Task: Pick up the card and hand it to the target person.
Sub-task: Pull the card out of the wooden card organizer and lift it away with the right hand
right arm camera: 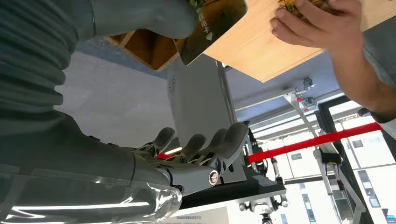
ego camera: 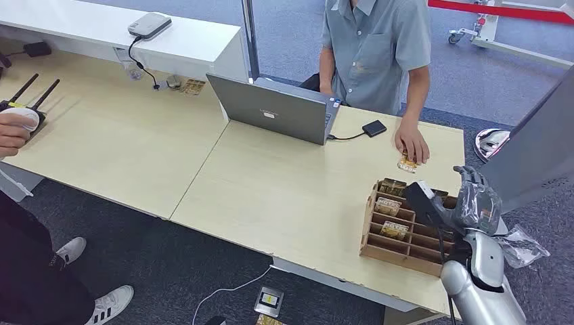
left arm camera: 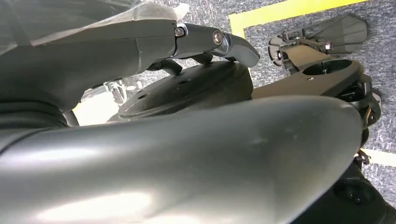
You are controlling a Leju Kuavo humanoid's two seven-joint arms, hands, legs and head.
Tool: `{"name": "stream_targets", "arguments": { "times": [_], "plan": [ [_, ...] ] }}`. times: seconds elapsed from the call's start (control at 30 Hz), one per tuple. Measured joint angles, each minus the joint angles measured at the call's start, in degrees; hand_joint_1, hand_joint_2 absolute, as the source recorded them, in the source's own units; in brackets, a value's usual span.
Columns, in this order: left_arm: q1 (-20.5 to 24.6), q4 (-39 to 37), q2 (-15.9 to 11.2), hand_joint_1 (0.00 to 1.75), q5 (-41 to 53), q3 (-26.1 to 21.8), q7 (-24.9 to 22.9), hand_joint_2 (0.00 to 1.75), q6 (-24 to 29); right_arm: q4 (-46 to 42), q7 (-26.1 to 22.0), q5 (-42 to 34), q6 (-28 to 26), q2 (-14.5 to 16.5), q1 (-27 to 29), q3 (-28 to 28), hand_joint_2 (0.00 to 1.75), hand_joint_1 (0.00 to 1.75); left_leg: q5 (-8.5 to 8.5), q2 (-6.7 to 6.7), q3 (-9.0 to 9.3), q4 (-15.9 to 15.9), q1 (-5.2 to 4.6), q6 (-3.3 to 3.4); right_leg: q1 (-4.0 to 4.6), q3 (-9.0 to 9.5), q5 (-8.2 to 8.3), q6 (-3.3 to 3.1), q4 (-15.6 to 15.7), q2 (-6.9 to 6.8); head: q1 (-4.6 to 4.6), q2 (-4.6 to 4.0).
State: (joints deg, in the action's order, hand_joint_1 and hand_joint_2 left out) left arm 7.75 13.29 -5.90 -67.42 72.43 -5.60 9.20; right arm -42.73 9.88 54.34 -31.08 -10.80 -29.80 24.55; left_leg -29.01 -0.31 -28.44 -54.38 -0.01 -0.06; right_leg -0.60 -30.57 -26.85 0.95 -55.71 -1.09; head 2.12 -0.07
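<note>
Pale wood-grain tabletop [ego camera: 284, 196] — brown slotted wooden card rack [ego camera: 399, 245] holding gold-and-green patterned cards [ego camera: 393, 230]; silver-grey laptop [ego camera: 274, 108], small black box [ego camera: 373, 128], grey-blue short-sleeved shirt [ego camera: 376, 44] — blue-grey carpet [ego camera: 169, 264].

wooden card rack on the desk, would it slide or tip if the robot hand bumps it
The wooden card rack looks low and wide, so it would probably slide, not tip. It seems light, thin-walled and mostly empty, so the right robot hand could likely shift it easily.

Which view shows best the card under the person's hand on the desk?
The head view: the card lies flat on the desk beside the wooden rack, partly covered by the person's hand. The right wrist view catches just a sliver of it under those fingers. The left wrist view looks at the floor.
</note>
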Motion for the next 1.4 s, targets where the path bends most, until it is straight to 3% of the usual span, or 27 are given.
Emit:
{"name": "stream_targets", "arguments": {
  "times": [1.17,1.4],
  "plan": [
    [0.0,0.0,0.0,0.0,0.0,0.0,0.0,0.0,0.0,0.08,0.0,0.0,0.02,0.0,0.0,0.06,1.75,0.7,0.0,0.0,0.01,0.0,0.0,0.0,0.0,0.0,0.0,0.0,0.0,0.0,0.0,-0.01],
    [0.0,-0.07,0.01,0.0,0.02,-0.02,0.07,0.0,0.0,0.28,-0.19,0.02,-0.43,0.12,-0.03,0.38,1.75,0.96,0.0,0.0,0.0,0.0,0.0,0.0,0.0,0.0,0.0,0.0,0.0,0.0,0.0,0.0]
  ]
}}
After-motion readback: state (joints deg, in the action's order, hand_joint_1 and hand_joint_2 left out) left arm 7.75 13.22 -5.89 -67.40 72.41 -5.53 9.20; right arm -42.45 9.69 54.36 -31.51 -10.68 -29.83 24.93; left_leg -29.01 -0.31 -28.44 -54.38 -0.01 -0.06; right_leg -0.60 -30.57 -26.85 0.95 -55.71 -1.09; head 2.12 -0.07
